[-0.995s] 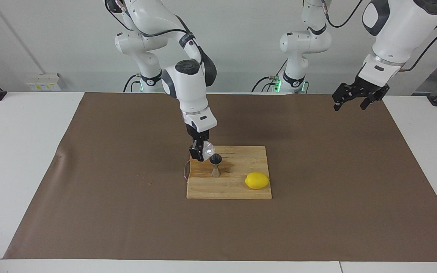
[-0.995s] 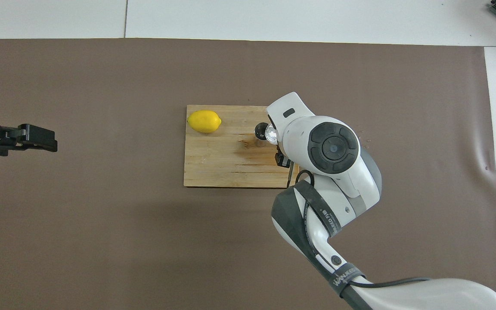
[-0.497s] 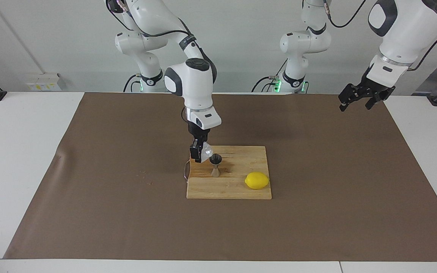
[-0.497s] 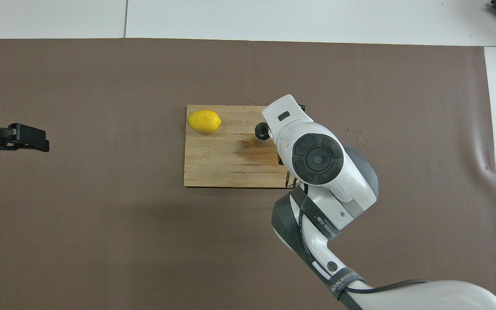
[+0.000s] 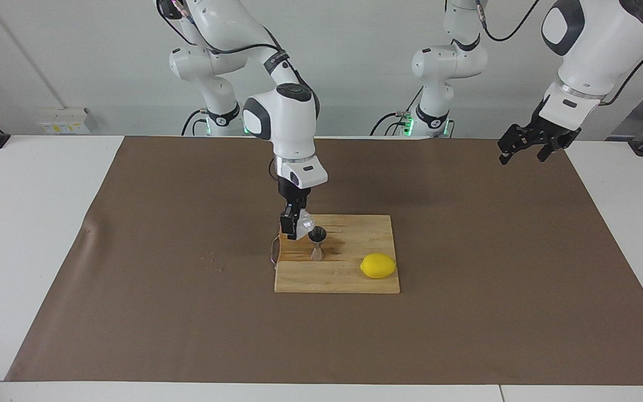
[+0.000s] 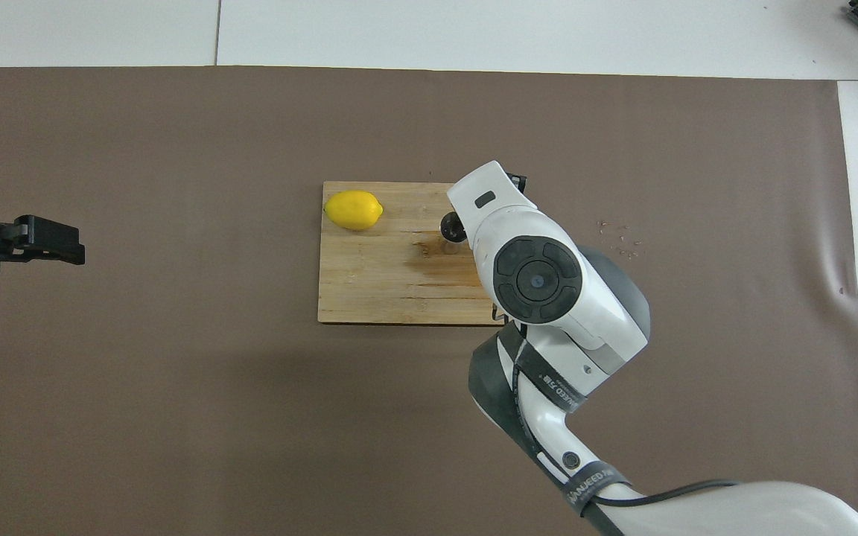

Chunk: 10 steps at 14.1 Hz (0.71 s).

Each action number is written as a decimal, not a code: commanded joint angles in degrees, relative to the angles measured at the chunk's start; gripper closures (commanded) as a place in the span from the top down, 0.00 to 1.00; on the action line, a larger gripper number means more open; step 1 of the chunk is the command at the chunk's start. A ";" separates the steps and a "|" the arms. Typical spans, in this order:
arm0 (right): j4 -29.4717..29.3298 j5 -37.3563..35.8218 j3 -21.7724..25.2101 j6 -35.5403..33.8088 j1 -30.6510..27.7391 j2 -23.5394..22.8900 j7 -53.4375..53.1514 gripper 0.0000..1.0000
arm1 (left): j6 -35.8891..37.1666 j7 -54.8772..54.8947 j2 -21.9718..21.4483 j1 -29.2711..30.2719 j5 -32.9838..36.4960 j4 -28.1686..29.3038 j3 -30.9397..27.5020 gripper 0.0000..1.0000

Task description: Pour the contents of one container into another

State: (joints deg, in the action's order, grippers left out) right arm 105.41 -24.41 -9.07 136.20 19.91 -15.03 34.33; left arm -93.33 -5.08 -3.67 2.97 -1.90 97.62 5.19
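Observation:
A small clear cup (image 5: 305, 224) hangs tilted just above the wooden board, mouth toward the jigger, and my right gripper (image 5: 293, 225) is shut on it. The steel jigger (image 5: 317, 243) stands upright on the board (image 5: 355, 279) right beside the cup; its dark top (image 6: 450, 224) peeks out from under the right arm in the overhead view, where the cup is hidden by the arm. My left gripper (image 5: 528, 151) waits open, raised over the mat at the left arm's end, and also appears as the left gripper (image 6: 56, 246) in the overhead view.
A yellow lemon (image 5: 378, 266) lies on the board, farther from the robots than the jigger, toward the left arm's end; the lemon (image 6: 354, 210) shows from above too. A brown mat (image 5: 132, 312) covers the table. Small crumbs (image 6: 619, 237) lie on the mat beside the board.
The right wrist has turned more upright over the board, tilting the cup beside the jigger. The left arm has barely moved.

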 commanded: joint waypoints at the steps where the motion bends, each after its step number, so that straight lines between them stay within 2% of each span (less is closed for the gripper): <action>1: -1.52 -5.53 -0.15 0.29 0.91 -1.22 -1.73 0.19 | 0.87 0.16 -0.54 0.81 0.67 0.47 0.61 1.00; 10: -0.99 -10.92 -0.16 0.64 1.44 -1.40 -2.25 0.19 | 1.39 0.51 -0.81 1.86 0.40 0.56 1.66 1.00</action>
State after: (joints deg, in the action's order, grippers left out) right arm 104.92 -33.02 -9.11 136.21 21.29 -15.81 33.90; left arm -92.70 -5.08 -3.68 3.65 -1.90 97.62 5.62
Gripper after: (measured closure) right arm 0.493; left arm 0.000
